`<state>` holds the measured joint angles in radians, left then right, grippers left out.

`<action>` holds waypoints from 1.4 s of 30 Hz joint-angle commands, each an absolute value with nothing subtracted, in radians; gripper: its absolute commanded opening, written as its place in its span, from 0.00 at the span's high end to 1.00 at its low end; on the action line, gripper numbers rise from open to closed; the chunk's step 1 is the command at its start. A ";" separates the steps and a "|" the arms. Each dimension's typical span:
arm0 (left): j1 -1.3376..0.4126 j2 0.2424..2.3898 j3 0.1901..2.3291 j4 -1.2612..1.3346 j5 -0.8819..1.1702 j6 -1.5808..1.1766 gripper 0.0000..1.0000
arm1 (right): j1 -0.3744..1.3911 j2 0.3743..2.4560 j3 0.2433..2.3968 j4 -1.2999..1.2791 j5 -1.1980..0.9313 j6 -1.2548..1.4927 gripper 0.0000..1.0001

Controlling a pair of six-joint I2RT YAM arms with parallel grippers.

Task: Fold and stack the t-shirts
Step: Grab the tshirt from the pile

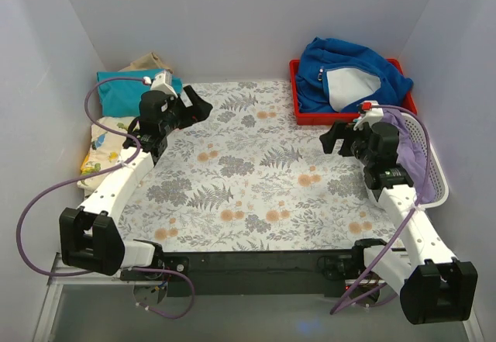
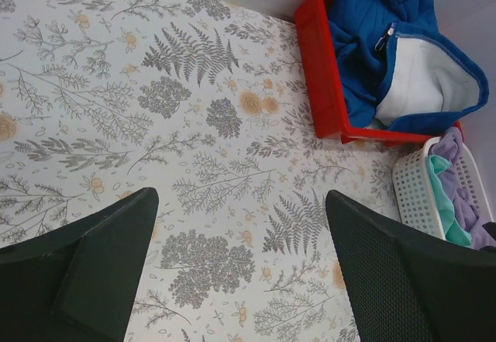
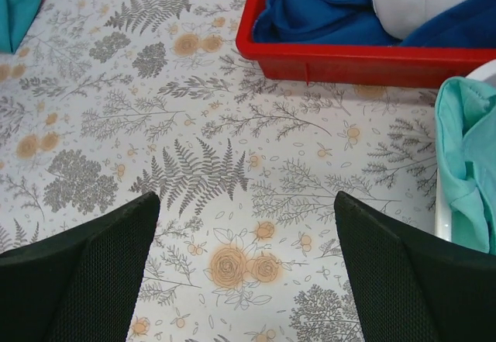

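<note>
A darker teal folded t-shirt lies at the far left of the table, and its corner shows in the right wrist view. A cream dinosaur-print t-shirt lies just in front of it. A mint-turquoise t-shirt sits in the white basket at the right, and it also shows in the left wrist view. My left gripper is open and empty above the floral cloth, near the teal shirt. My right gripper is open and empty beside the basket.
A red tray at the far right holds a royal-blue fleece jacket with pale grey lining. A lavender cloth also lies in the basket. A tan cloth lies behind the teal shirt. White walls close in three sides.
</note>
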<state>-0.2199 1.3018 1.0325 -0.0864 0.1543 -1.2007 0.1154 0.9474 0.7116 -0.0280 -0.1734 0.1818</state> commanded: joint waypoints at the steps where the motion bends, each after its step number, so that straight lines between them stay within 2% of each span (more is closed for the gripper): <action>1: -0.224 1.334 1.101 -0.141 0.160 -1.166 0.11 | 0.118 0.979 0.765 -0.009 -0.107 0.273 0.02; 5: -0.224 1.347 1.118 -0.156 0.123 -1.154 0.11 | 0.117 1.002 0.778 0.026 -0.262 0.242 0.02; 11: -0.224 1.338 1.132 -0.161 0.014 -1.209 0.11 | 0.117 1.003 0.675 0.175 -0.245 0.200 0.02; 14: -0.224 1.351 1.152 -0.161 0.047 -1.164 0.11 | 0.117 1.037 0.724 0.086 -0.103 0.114 0.02; 15: -0.224 1.358 1.154 -0.161 0.061 -1.161 0.11 | 0.112 1.055 0.756 0.027 0.035 0.110 0.01; 18: -0.224 1.382 1.166 -0.190 0.072 -1.164 0.11 | 0.092 1.123 0.874 -0.103 0.234 0.083 0.01; 21: -0.224 1.417 1.177 -0.221 0.087 -1.166 0.06 | 0.081 1.153 0.928 -0.170 0.366 0.066 0.02; 28: -0.224 1.463 1.158 -0.218 0.141 -1.158 0.06 | -0.017 1.247 0.946 -0.212 0.322 0.077 0.02; 32: -0.224 1.503 1.158 -0.204 0.213 -1.161 0.07 | -0.070 1.316 0.957 -0.213 0.272 0.103 0.07; 34: -0.224 1.515 1.157 -0.198 0.239 -1.170 0.09 | -0.084 1.357 0.979 -0.218 0.215 0.107 0.16; 38: -0.224 1.528 1.154 -0.189 0.250 -1.177 0.12 | -0.098 1.407 1.002 -0.213 0.169 0.107 0.19; 42: -0.224 1.542 1.149 -0.181 0.256 -1.178 0.17 | -0.101 1.430 1.015 -0.212 0.126 0.103 0.37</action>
<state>-0.2199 1.5455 1.1477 -0.1993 0.2279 -1.1774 -0.0967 1.4292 0.9607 -0.2329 0.1787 0.1005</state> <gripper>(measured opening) 0.843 0.670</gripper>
